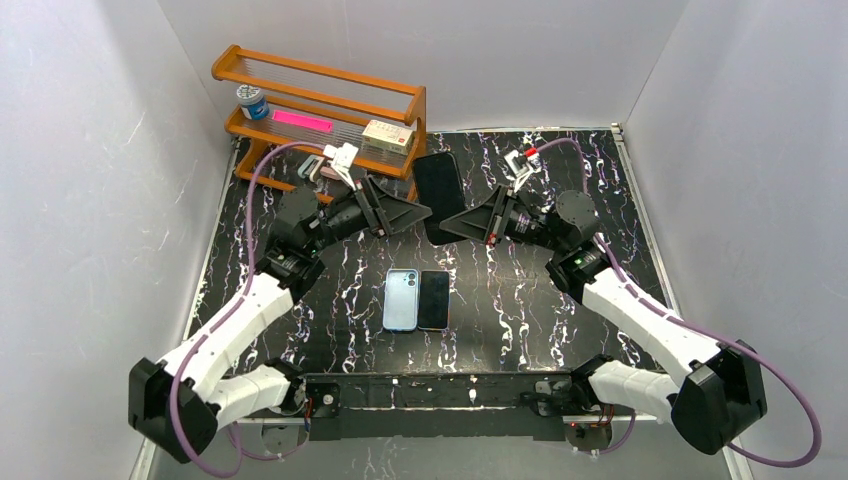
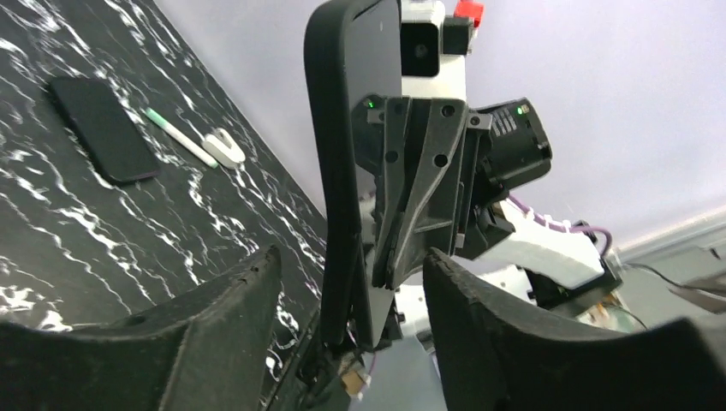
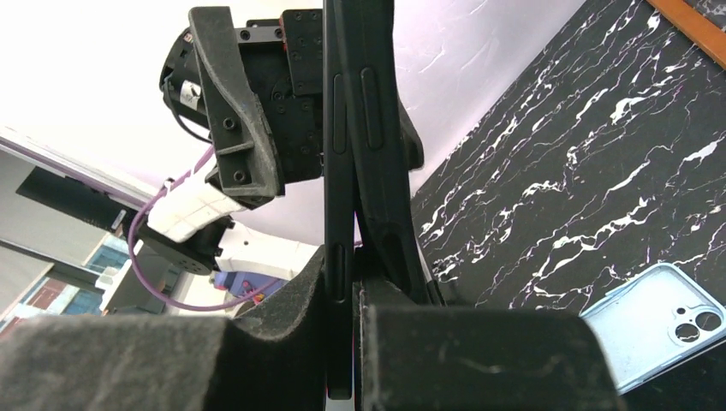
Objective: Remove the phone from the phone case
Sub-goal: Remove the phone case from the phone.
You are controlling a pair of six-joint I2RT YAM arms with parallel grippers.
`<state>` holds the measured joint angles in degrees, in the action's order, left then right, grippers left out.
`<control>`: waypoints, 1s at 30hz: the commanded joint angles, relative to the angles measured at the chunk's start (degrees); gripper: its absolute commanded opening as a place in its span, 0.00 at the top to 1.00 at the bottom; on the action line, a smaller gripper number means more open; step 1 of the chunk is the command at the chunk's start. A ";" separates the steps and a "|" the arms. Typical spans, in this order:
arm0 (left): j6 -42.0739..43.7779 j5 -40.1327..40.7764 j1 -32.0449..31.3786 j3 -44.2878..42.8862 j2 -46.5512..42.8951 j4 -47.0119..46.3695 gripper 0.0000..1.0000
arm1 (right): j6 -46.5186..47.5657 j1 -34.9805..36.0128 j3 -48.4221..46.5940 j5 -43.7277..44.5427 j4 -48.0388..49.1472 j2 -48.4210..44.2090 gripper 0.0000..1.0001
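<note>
Right gripper (image 3: 342,295) is clamped hard on the lower edge of the phone (image 1: 438,190), standing it on end in the air just in front of the wooden rack (image 1: 320,95), at its right end. Opposite, the left gripper (image 2: 351,295) is spread, one finger either side of the black phone case (image 2: 330,128), touching neither face. The smart play looks like this: the left bites the case lip alone, near a corner, then peels while the right holds firm. Grab both layers and nothing separates; a weak pinch risks a drop.
</note>
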<state>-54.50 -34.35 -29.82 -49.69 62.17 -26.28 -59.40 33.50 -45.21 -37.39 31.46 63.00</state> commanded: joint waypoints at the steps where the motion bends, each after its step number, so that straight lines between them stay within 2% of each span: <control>1: 7.27 9.33 0.12 -1.38 -6.56 7.08 0.39 | -2.97 -0.69 -1.11 2.01 5.20 -2.70 0.99; 4: 7.76 10.44 0.20 0.06 -8.06 8.24 0.38 | -4.60 -0.95 -1.19 2.75 6.12 -2.51 0.99; 14: 6.94 5.45 0.20 3.64 -8.52 8.47 0.33 | -8.34 -1.09 -2.28 4.91 10.45 -0.68 0.99; 20: 4.51 2.92 -0.05 4.51 -6.25 5.14 0.32 | -8.57 -1.11 -2.16 4.46 11.09 0.06 0.99; 30: 4.52 3.06 -0.67 5.16 -3.38 4.15 0.32 | -9.55 -1.11 -1.94 3.91 13.36 0.41 0.99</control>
<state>-50.13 -30.48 -30.02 -45.34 58.30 -20.16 -68.01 32.62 -45.21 -33.80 36.97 63.88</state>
